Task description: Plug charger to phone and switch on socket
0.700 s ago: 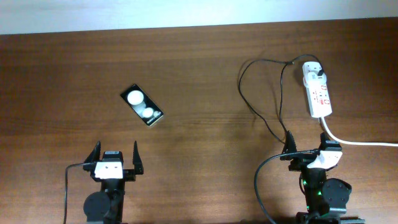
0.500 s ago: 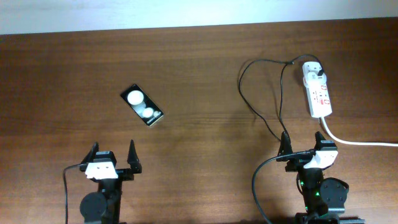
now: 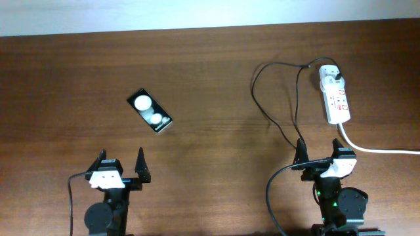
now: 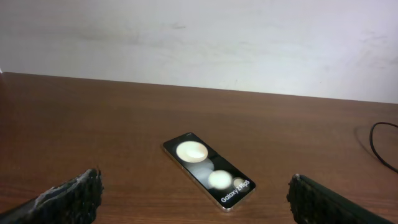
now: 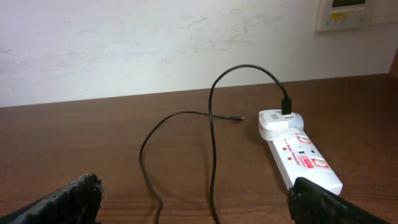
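Overhead: the phone [image 3: 150,111] lies flat and skewed on the surface [image 3: 210,65], left of centre. It is well apart from the charger [image 3: 254,86], whose black cable loops over the right side. The cable's white adapter sits at the far end of the socket [image 3: 335,98], apparently pushed into it, so that part looks done. Nothing joins the phone, so plugging it in is left to do, and I judge the switch is too. The left fingers [image 3: 141,164] and right fingers [image 3: 300,152] are spread wide at the near edge, holding nothing.

Left wrist: the phone [image 4: 208,170] lies ahead, framed between the released left fingers [image 4: 68,199] and not touched by them. This view shows what the overhead cannot resolve: the lettering at the phone's near-right end beside 2 pale round spots, and edges with no plug in them. Only a sliver of black cable shows at the right border.

Right wrist: the right fingers [image 5: 62,199] are equally parted and empty. Here the charger [image 5: 211,124] rises from the adapter, arcs over and trails across the surface. Its small plug tip lies loose just left of the adapter, a detail lost from above. The socket [image 5: 305,158] runs toward the camera with red markings on top. Whether its switch is on, I cannot tell. The phone is out of this view.
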`<state>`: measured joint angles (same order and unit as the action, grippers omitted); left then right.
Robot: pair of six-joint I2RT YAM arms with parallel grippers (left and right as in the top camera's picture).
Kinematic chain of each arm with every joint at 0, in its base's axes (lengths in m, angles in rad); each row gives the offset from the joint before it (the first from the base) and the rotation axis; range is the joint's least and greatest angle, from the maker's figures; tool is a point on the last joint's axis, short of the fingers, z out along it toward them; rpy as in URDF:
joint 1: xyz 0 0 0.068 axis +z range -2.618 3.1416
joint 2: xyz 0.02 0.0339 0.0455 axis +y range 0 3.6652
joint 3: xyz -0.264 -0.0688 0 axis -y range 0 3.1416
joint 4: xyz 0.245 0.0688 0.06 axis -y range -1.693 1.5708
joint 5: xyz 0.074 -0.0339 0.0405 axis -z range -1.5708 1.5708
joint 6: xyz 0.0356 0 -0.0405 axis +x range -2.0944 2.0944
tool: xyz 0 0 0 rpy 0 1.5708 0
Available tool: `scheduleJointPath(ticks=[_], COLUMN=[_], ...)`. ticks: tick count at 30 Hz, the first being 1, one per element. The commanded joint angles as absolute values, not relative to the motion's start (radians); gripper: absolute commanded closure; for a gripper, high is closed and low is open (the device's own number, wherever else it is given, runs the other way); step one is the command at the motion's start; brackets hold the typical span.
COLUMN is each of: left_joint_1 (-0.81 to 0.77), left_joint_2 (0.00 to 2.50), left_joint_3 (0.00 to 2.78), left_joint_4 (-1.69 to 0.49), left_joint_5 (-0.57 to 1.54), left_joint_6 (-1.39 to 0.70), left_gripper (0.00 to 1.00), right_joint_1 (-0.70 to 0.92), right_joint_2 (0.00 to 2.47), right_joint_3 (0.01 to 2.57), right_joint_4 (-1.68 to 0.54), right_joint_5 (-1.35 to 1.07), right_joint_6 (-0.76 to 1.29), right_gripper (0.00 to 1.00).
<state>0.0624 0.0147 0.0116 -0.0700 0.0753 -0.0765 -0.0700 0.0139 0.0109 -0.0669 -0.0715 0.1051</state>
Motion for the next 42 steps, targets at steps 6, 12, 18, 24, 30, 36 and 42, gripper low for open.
scheduleJointPath(ticks=[6, 12, 18, 24, 30, 36, 42], left_joint_1=[0.068, 0.068, 0.068, 0.068, 0.068, 0.068, 0.068], left_joint_2=[0.008, 0.008, 0.008, 0.008, 0.015, 0.16, 0.446], left_joint_3=[0.009, 0.009, 0.048, 0.113, 0.208, 0.391, 0.607], left_joint_4=[-0.072, -0.07, -0.118, -0.183, -0.233, -0.382, -0.518], left_joint_5=[0.097, 0.101, 0.117, 0.117, 0.134, 0.134, 0.134], left_joint_6=[-0.09, -0.09, -0.09, -0.09, -0.112, -0.112, -0.112], left_gripper=[0.01, 0.01, 0.01, 0.01, 0.01, 0.01, 0.01], right_joint_1=[-0.065, -0.065, -0.065, -0.065, -0.065, -0.065, -0.065], right_joint_2=[0.004, 0.004, 0.004, 0.004, 0.004, 0.004, 0.004], right_joint_3=[0.006, 0.006, 0.006, 0.006, 0.006, 0.006, 0.006], right_joint_4=[-0.072, -0.072, -0.072, -0.072, -0.072, -0.072, -0.072], right_joint_5=[-0.073, -0.073, -0.073, -0.073, -0.073, -0.073, -0.073], right_joint_6=[0.109, 0.109, 0.109, 0.109, 0.109, 0.109, 0.109], right_gripper=[0.01, 0.02, 0.01, 0.02, 0.02, 0.02, 0.02])
